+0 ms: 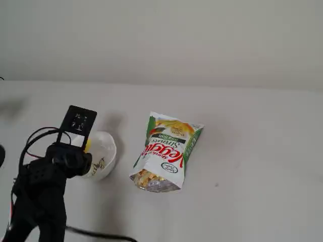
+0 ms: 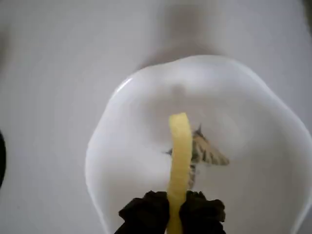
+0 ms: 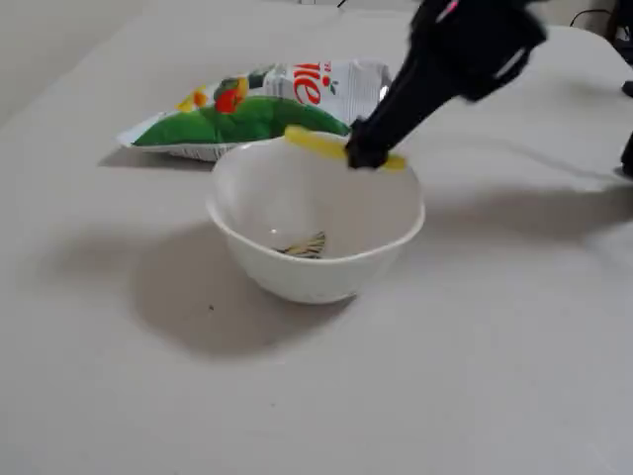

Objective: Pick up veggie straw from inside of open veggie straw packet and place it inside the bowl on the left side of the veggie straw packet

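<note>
My gripper (image 2: 174,210) is shut on a pale-yellow veggie straw (image 2: 179,156) and holds it level over the white bowl (image 2: 126,146), whose leafy drawing shows below. In a fixed view the gripper (image 3: 366,153) grips the straw (image 3: 312,142) just above the bowl's (image 3: 297,267) rim. The white-and-green veggie straw packet (image 3: 247,109) lies behind the bowl. In a fixed view the packet (image 1: 166,151) lies to the right of the bowl (image 1: 103,151), open end toward the camera, and the arm covers the bowl's left part. A bit of yellow straw (image 1: 88,146) shows by the gripper (image 1: 86,151).
The arm's black body and cables (image 1: 40,196) fill the lower left of a fixed view. The pale table (image 1: 252,151) stretches bare to the right of the packet. A wall runs along the table's far edge.
</note>
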`<control>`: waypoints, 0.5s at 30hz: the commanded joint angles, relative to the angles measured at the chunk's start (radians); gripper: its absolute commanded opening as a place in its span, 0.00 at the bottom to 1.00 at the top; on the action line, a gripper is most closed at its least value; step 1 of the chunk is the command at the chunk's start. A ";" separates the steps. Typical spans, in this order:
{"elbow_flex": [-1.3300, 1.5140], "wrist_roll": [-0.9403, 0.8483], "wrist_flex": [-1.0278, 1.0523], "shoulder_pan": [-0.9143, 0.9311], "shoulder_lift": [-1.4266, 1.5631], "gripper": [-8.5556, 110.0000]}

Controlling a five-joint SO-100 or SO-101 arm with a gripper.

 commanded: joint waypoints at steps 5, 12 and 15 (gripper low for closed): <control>-0.091 0.006 -0.025 0.015 -0.023 0.23; -0.091 0.000 0.104 0.041 0.060 0.11; -0.067 0.005 0.184 0.038 0.146 0.07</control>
